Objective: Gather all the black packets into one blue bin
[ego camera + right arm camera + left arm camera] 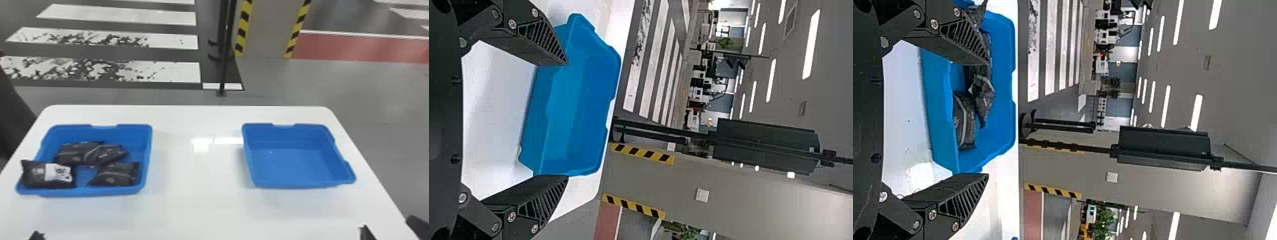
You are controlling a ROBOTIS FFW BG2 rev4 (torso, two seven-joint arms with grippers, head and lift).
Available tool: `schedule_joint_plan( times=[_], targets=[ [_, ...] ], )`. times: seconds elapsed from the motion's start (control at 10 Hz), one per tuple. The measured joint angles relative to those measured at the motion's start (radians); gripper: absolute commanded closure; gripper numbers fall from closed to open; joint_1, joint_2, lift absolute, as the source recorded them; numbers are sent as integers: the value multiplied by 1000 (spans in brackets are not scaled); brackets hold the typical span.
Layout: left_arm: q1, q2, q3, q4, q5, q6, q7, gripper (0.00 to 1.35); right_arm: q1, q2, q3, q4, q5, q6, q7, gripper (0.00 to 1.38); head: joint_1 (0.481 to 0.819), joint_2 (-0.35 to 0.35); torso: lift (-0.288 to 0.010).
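Note:
In the head view, my left gripper [37, 236] shows at the bottom left edge and my right gripper [367, 233] at the bottom right, both nearer than the bins. The left blue bin [145, 153] holds several black packets [116, 174]; one with a white label [49, 175] lies against its near left corner. The right blue bin [293, 162] has bare walls and floor. In the left wrist view, my left gripper [987, 120] is open, with packets [964, 120] in the bin beyond. My right gripper [566, 120] stands open before the right bin [574, 110] in the right wrist view.
Both bins stand on a white table [198, 178], with a wide bare strip of tabletop between them. Behind the table are a thin black post [225, 57] and a pillar [268, 28] with yellow-black edges.

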Motion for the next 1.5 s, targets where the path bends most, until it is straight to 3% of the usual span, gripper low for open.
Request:
schedule_joint_plan(
  times=[1.5],
  targets=[
    [-8, 3, -5, 0, 8, 13, 0, 245, 2, 0, 0, -2, -12, 0, -4, 234, 695, -123, -110]
  ],
)
